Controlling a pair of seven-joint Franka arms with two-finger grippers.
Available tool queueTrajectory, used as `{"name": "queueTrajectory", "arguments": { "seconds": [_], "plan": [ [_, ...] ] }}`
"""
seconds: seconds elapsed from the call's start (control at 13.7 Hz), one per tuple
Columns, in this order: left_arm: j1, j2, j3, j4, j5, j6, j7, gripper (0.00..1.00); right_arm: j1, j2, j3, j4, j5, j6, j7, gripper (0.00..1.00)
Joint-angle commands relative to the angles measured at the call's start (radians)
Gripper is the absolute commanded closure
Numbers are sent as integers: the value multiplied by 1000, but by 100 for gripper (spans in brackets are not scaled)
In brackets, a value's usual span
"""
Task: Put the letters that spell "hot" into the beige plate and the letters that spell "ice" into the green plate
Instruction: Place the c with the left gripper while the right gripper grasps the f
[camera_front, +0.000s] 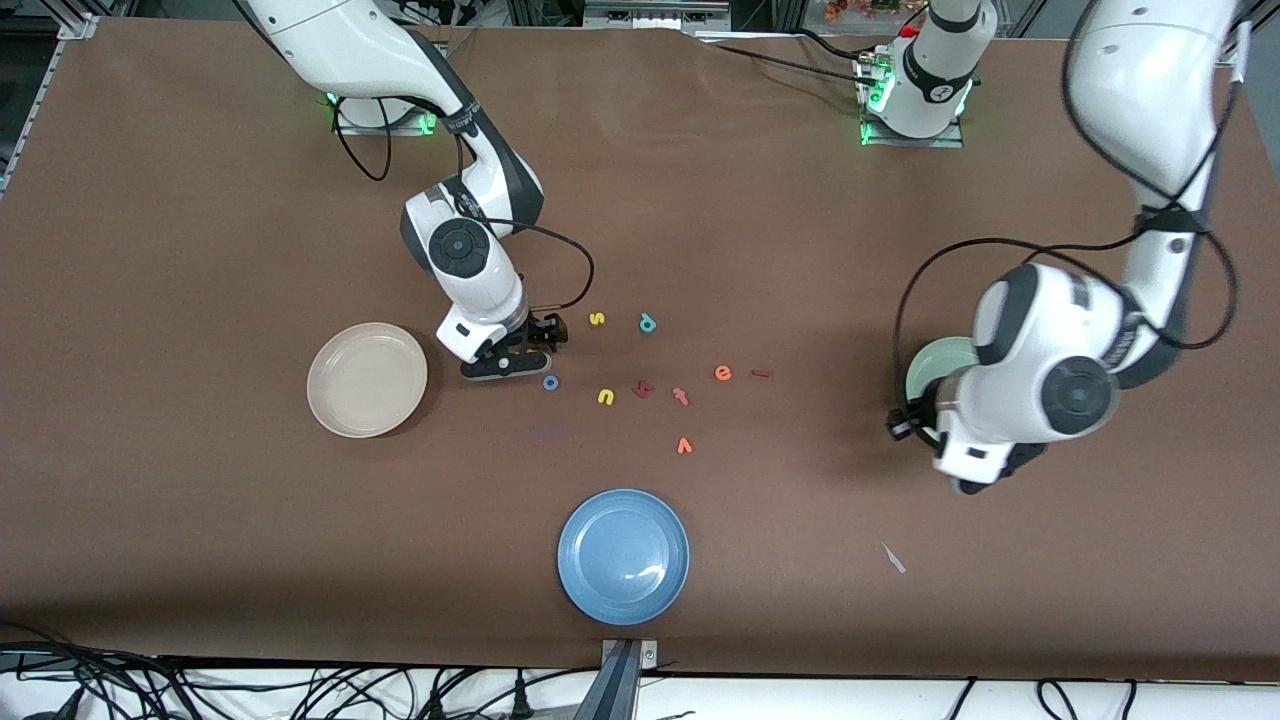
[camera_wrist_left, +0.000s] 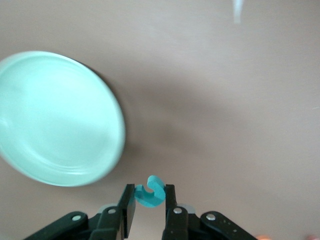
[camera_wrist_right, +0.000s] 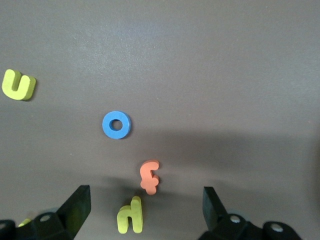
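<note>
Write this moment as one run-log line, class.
left gripper: shut on teal "c", beside green plate | right gripper: open over yellow "h" | beige plate: empty

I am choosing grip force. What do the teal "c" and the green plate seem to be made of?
The teal "c", pinched in the left gripper, looks like soft foam: thick, matte, with rounded edges. The green plate looks like hard plastic or perhaps glazed ceramic: smooth, with a faint sheen.

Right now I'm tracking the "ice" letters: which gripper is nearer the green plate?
Left. The left gripper, fingers shut on the teal "c", hangs beside the green plate. The right gripper is open over letters near the beige plate.
</note>
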Motion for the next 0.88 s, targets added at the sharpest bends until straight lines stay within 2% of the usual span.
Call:
{"name": "queueTrajectory", "arguments": {
  "seconds": [0.0, 0.15, 0.44, 0.51, 0.58, 0.66, 0.73, 0.8],
  "plan": [
    [100, -26, 1, -67, -34, -22, 210, 100, 0, -20, 3, -75, -23, 86, 18, 6],
    [158, -10, 1, -78, 1, -18, 315, 100, 0, -20, 3, -75, -29, 87, 16, 9],
    [215, 20, 1, -104, 62, -5, 393, 100, -2, -12, 3, -81, -41, 87, 16, 24],
    [220, 34, 1, -106, 76, 0, 395, 96, -1, -11, 3, -80, -42, 87, 16, 27],
    [220, 42, 1, -104, 76, 15, 395, 84, -2, -11, 3, -80, -42, 87, 16, 27],
    [219, 42, 1, -104, 73, 15, 386, 55, -2, -9, 3, -77, -42, 87, 16, 27],
    [219, 39, 0, -103, 66, 15, 383, 15, -2, -2, 3, -71, -42, 88, 16, 28],
    [219, 33, -3, -92, 60, 14, 380, 0, -2, 14, 3, -60, -42, 94, 16, 28]
  ]
}}
